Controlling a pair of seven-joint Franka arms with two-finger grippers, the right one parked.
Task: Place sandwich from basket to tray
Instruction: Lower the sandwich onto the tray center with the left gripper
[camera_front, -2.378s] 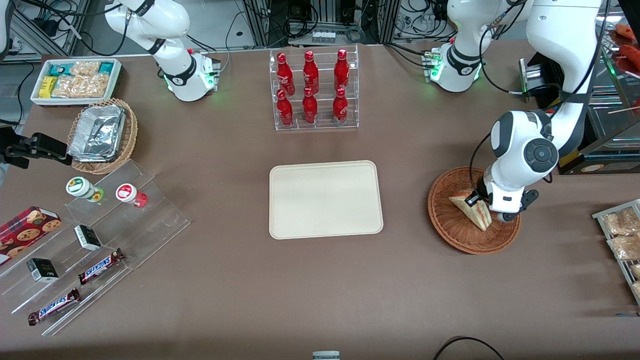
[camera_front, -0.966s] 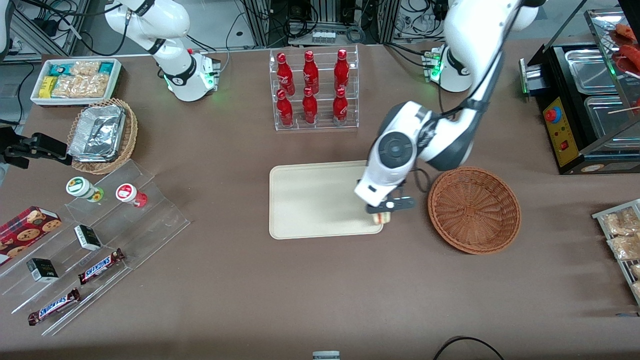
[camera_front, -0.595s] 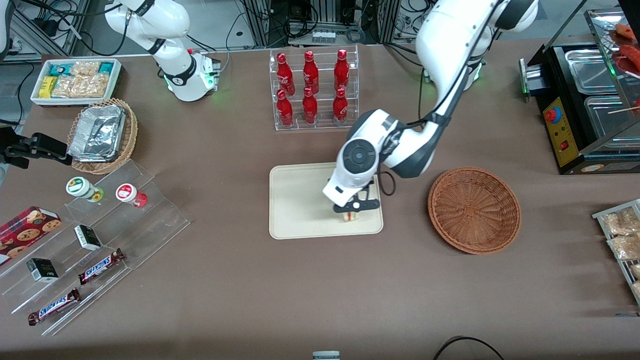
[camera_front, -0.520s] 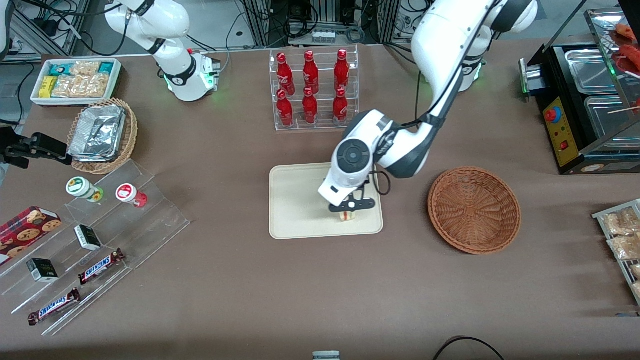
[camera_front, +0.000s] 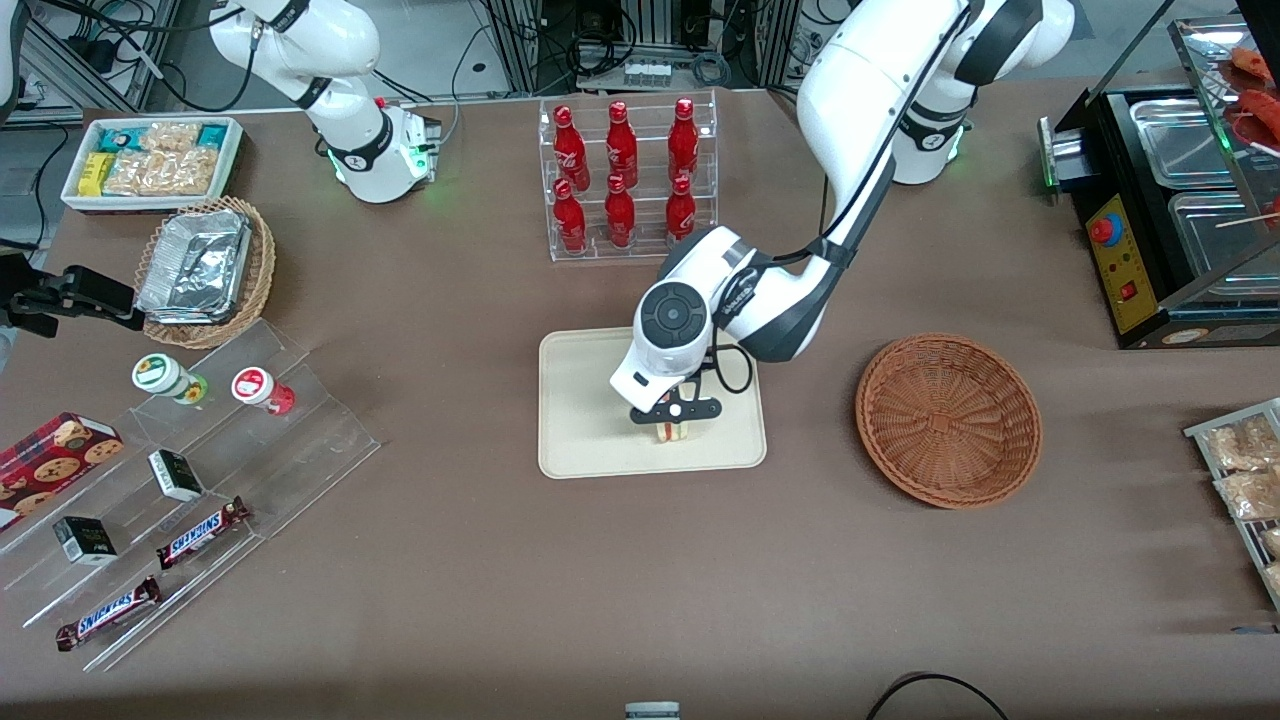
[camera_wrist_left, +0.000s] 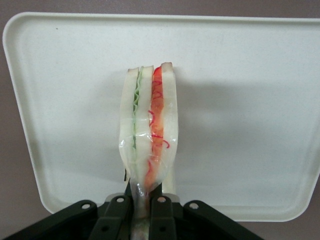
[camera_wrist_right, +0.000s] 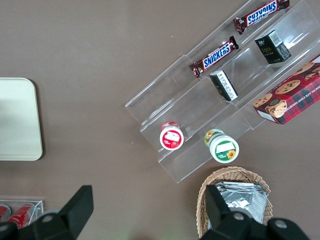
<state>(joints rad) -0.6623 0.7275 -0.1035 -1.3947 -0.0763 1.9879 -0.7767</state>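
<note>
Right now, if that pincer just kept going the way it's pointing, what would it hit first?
Probably the tray: the pincer, shut on the sandwich, points down at it, so the sandwich would likely touch first. The gap is hard to judge.

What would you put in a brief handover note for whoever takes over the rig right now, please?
Gripper: shut on the sandwich, held edge-up above the tray, over the part of it nearer the front camera.
Basket: empty, beside the tray toward the working arm's end of the table.
Done: sandwich lifted out of the basket and carried over the tray.
Left: lower it onto the tray, open the gripper, withdraw the arm. Whether the sandwich already touches the tray surface cannot be told.
</note>
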